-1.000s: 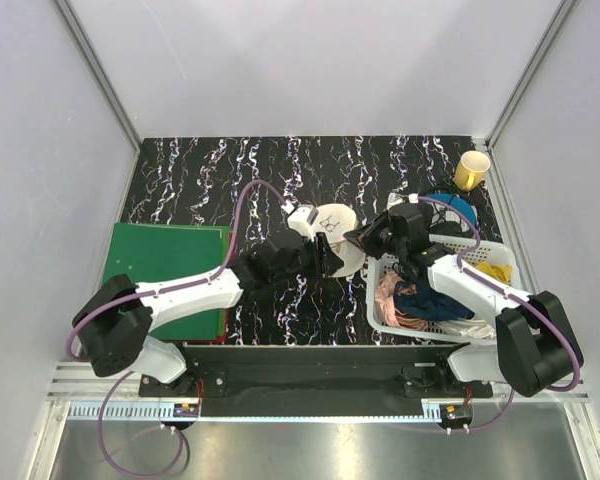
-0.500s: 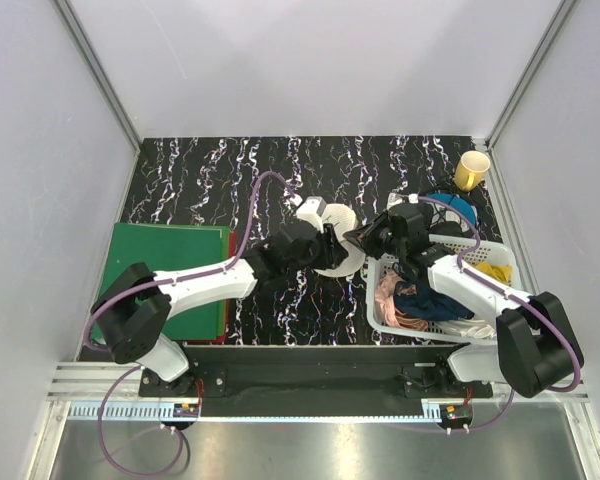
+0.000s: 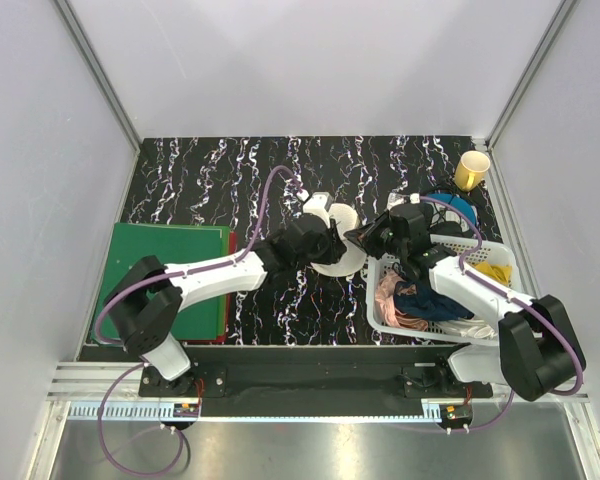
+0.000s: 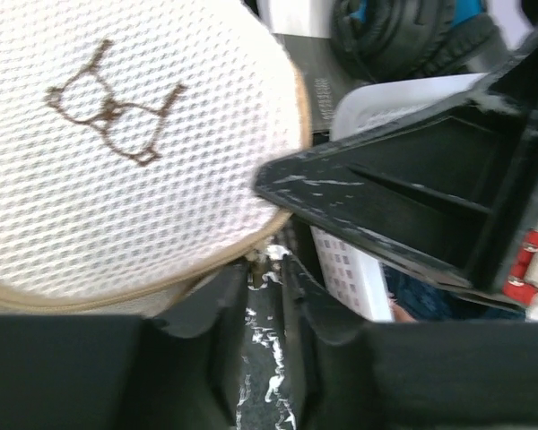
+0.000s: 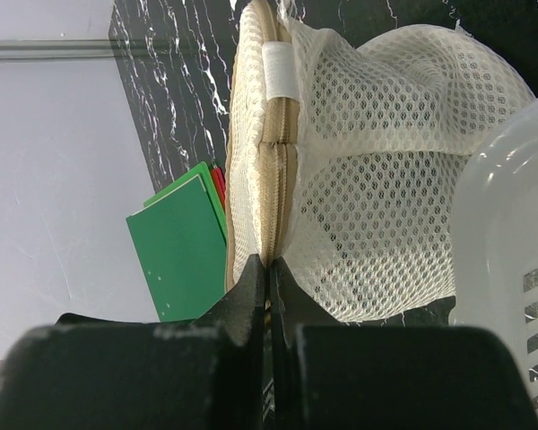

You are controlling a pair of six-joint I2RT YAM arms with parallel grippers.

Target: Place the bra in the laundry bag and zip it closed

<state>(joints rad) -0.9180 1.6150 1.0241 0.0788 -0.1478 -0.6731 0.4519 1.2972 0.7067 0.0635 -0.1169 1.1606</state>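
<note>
Left of bag: left gripper, jaws narrowly parted, tips at the zip rim, nothing surely pinched.
Bag: mid-table between both grippers, basket just right; seam runs straight away from right gripper.
Right gripper: clamped on the zip seam.
Views: left wrist shows the domed face; right wrist, the seam edge-on.

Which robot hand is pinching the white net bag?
The right gripper, shut on the laundry bag's zipper seam. The left gripper's fingers have a gap.

The laundry bag I work on is cream-white honeycomb mesh, tan-edged; my tabletop is black, veined white; folder green.
</note>
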